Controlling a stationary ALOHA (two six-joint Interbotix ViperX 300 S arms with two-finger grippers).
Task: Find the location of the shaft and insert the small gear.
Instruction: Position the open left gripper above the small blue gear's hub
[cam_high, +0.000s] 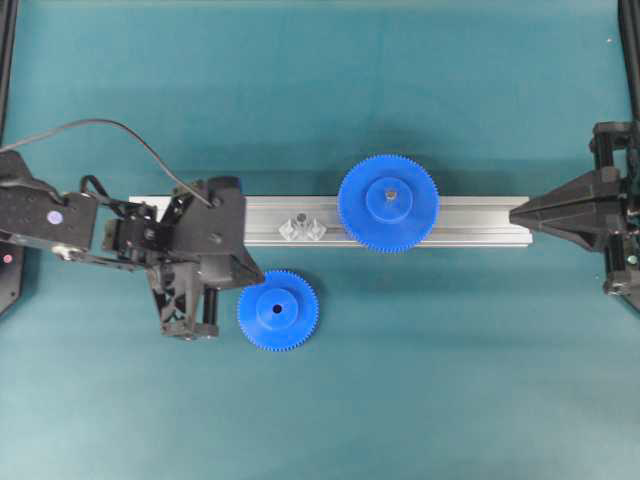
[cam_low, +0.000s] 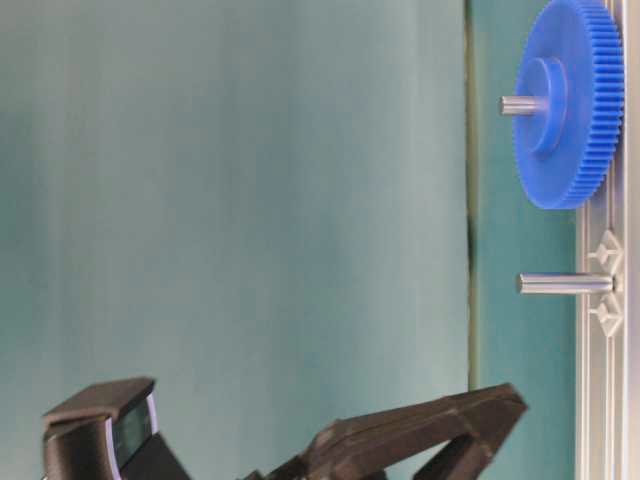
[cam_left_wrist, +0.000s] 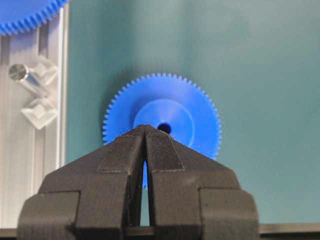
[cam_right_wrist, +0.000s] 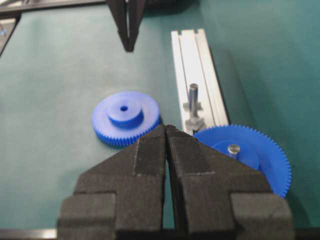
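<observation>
both pincers closed; small gear (cam_high: 277, 310) lies beside rail (cam_high: 470, 222).

On the table (cam_high: 320, 400) a rail (cam_high: 470, 222) runs left to right, bearing the upright shaft (cam_high: 297, 219) and, to its right, the larger gear (cam_high: 388, 203), while the small gear (cam_high: 277, 310) lies flat on the table just in front of the rail, left of the shaft.
</observation>
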